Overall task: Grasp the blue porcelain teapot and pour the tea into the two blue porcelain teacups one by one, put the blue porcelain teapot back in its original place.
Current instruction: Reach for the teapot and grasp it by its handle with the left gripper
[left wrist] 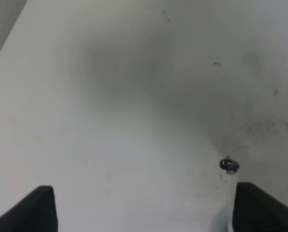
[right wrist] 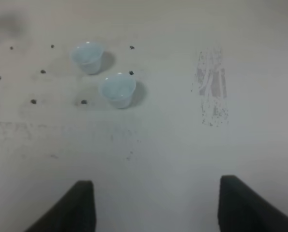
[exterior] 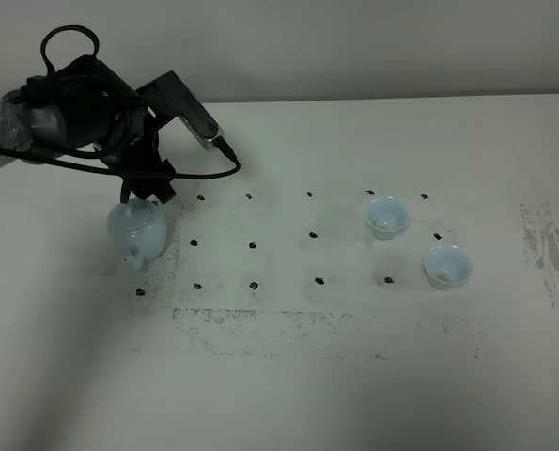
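The blue porcelain teapot point(exterior: 138, 233) stands on the table at the left, its spout toward the front. My left gripper point(exterior: 146, 191) hangs just above and behind it. In the left wrist view the left gripper point(left wrist: 144, 210) is open, its fingers wide apart with only bare table between them; a pale blue sliver of the teapot point(left wrist: 221, 223) shows beside one finger. The two blue porcelain teacups point(exterior: 386, 216) point(exterior: 447, 266) stand upright at the right, also seen as cups point(right wrist: 88, 57) point(right wrist: 117, 89). My right gripper point(right wrist: 153, 205) is open and empty, well short of the cups.
Small black marks point(exterior: 253, 246) dot the white table point(exterior: 279, 376) in a grid between teapot and cups. A scuffed grey patch point(exterior: 547, 249) lies near the right edge. A black cable point(exterior: 204, 174) loops off the left arm.
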Controlling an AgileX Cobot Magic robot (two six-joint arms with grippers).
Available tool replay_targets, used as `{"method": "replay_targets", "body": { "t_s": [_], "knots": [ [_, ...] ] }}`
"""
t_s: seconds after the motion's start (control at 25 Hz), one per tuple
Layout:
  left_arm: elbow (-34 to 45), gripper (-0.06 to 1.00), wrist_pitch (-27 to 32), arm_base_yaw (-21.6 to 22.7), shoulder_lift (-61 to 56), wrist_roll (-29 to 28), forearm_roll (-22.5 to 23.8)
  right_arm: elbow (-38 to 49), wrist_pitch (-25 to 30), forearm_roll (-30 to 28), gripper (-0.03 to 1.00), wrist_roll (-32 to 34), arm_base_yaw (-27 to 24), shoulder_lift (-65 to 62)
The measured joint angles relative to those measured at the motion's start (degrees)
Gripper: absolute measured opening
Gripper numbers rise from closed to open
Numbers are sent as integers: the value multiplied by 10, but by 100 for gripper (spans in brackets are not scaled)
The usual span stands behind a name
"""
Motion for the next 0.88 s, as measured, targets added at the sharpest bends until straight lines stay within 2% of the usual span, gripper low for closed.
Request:
{"method": "replay_targets", "body": {
  "t_s": [0.24,0.56,0.88],
  "knots": [
    [0,70,19,0,0,-21,1,0,0,0,52,0,0,0],
    [0,70,57,0,0,-81,24,0,0,0,52,0,0,0],
    [0,70,64,0,-1,-129,42,0,0,0,52,0,0,0]
  ]
}}
